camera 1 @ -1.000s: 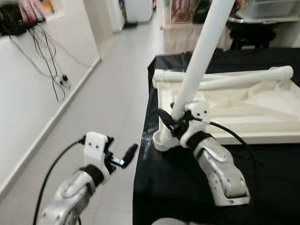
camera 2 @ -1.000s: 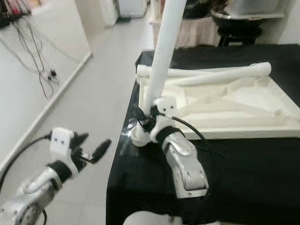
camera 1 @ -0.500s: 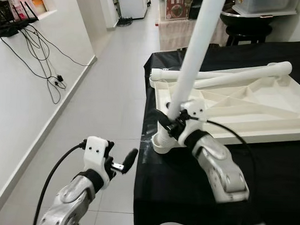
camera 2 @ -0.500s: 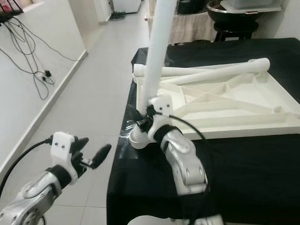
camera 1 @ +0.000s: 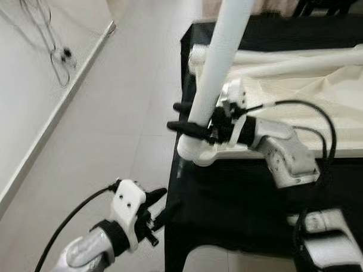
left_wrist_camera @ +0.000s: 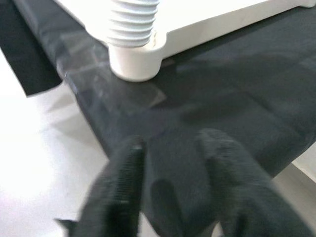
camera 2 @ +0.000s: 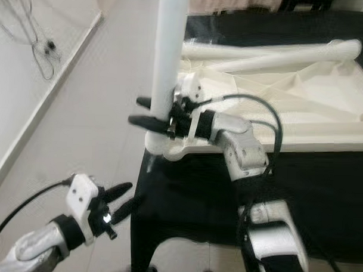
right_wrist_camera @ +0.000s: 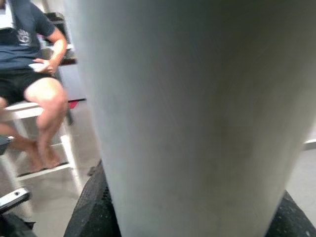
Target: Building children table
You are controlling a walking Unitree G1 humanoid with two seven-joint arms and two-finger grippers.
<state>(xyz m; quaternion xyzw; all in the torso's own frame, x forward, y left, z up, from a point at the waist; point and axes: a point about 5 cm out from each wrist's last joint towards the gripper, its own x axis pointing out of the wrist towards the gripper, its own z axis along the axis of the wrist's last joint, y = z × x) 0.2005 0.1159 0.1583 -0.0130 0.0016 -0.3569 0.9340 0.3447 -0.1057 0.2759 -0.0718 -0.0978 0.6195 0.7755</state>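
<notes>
A white children's table top [camera 1: 350,100] lies upside down on a black-covered table [camera 1: 245,192]. A white table leg [camera 1: 223,48] stands upright in the socket at its near left corner [camera 1: 196,153]. My right gripper [camera 1: 173,116] is shut on this leg just above the socket, its fingers pointing left. In the right wrist view the leg [right_wrist_camera: 197,113] stands between the black fingers [right_wrist_camera: 91,207]. My left gripper [camera 1: 161,207] hangs open, low beside the table's left edge. Its wrist view looks past its fingers [left_wrist_camera: 123,177] at the leg's threaded base [left_wrist_camera: 133,29].
A second white leg [camera 1: 303,57] lies across the far side of the table top. Light floor tiles run to the left, with cables [camera 1: 59,54] by the white wall. A person [right_wrist_camera: 29,64] sits on a stool in the right wrist view.
The head camera has dipped and come closer. My right gripper has swung around the leg, so its fingers now point left. My left gripper sits lower and closer under the table edge.
</notes>
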